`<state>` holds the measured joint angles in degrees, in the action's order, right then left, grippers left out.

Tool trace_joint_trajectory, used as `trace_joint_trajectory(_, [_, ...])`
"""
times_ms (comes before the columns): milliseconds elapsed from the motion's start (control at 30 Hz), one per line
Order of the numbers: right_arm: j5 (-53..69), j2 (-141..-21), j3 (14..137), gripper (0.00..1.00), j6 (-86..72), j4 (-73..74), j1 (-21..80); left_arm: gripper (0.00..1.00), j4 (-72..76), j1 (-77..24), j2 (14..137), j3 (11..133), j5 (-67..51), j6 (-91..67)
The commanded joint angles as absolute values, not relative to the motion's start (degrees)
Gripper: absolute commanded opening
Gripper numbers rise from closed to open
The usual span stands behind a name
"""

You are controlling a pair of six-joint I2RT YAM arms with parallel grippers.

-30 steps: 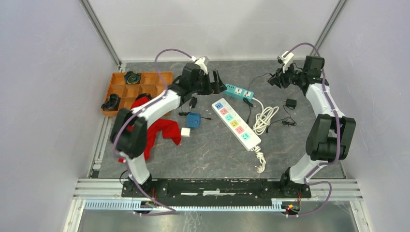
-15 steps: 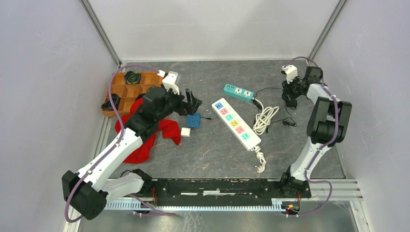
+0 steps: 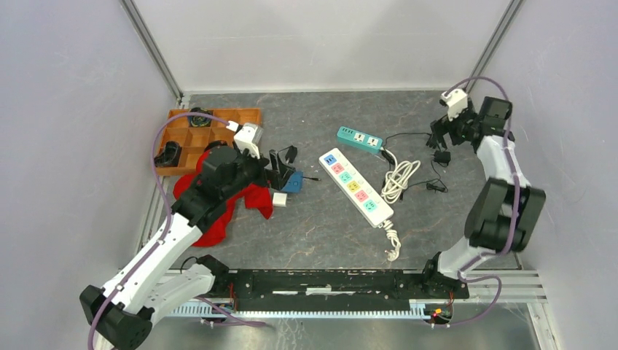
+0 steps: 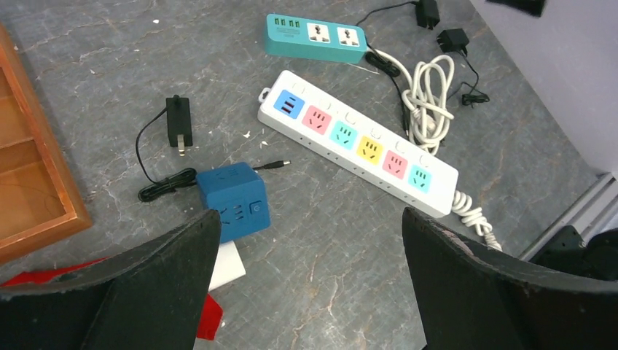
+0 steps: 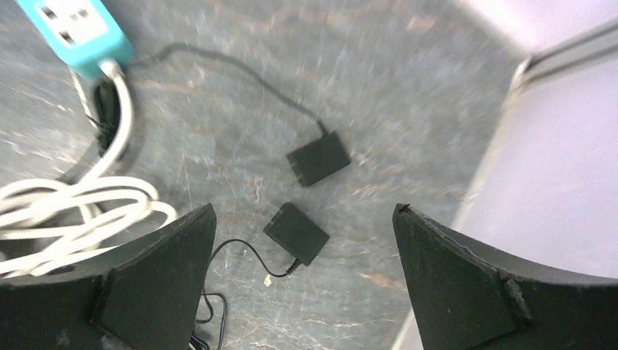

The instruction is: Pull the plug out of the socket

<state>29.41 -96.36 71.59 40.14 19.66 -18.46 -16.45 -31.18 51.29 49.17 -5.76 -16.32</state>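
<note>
plug (image 5: 318, 158): a small black adapter lying flat on the grey table (image 3: 328, 233) at the far right, well apart from the teal socket strip (image 3: 359, 138). its thin black cord curves off toward that strip. i see it in the right wrist view, on the table below the spread fingers.

second black adapter (image 5: 296, 233): just beside the plug, on the nearer side, with a thin cord of its own.

right gripper (image 5: 302, 211): hovers over both adapters, close to the right wall. its jaws are spread wide and i have nothing in them.

white cord (image 3: 397, 179): a loose coil between the teal socket strip and the adapters, starting at the strip's right end.

white power strip (image 3: 355, 187): lies slantwise at mid-table, near the teal one but not touching it.

left gripper (image 4: 310, 213): hangs over the left half of the table, jaws fully apart, empty.

blue cube socket (image 4: 233, 200): on the table under the left gripper, with a black wall plug (image 4: 178, 122) near it.

red cloth (image 3: 218, 211) and wooden tray (image 3: 218, 114): at the far left, the cloth on the tray's near side.
</note>
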Motion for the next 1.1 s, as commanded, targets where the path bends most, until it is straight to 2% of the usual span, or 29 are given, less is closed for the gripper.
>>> trace_joint_trajectory(0, [37.85, -82.51, 67.74, 0.98, 39.69, 17.63, -18.65, 1.0, -18.46, -30.76, 47.61, 51.33, -8.27, -18.28])
trace_joint_trajectory(133, [41.74, -70.09, 60.84, 0.98, 37.71, 16.86, -18.72, 1.0, -21.8, -30.78, 44.75, 54.64, -9.01, -18.48])
trace_joint_trajectory(267, [37.22, -58.83, 55.04, 0.98, 29.36, 14.3, -18.72, 1.0, -25.45, -30.76, 42.16, 58.42, -8.57, -18.53])
trace_joint_trajectory(500, [37.96, -41.7, 49.22, 0.98, 21.09, 11.91, -18.72, 1.0, -31.56, -30.76, 39.17, 64.59, -7.25, -18.53])
trace_joint_trajectory(1067, [40.58, -30.5, 49.22, 0.98, 11.34, 14.6, -18.75, 1.0, -33.94, -30.76, 37.08, 66.3, -8.08, -19.16])
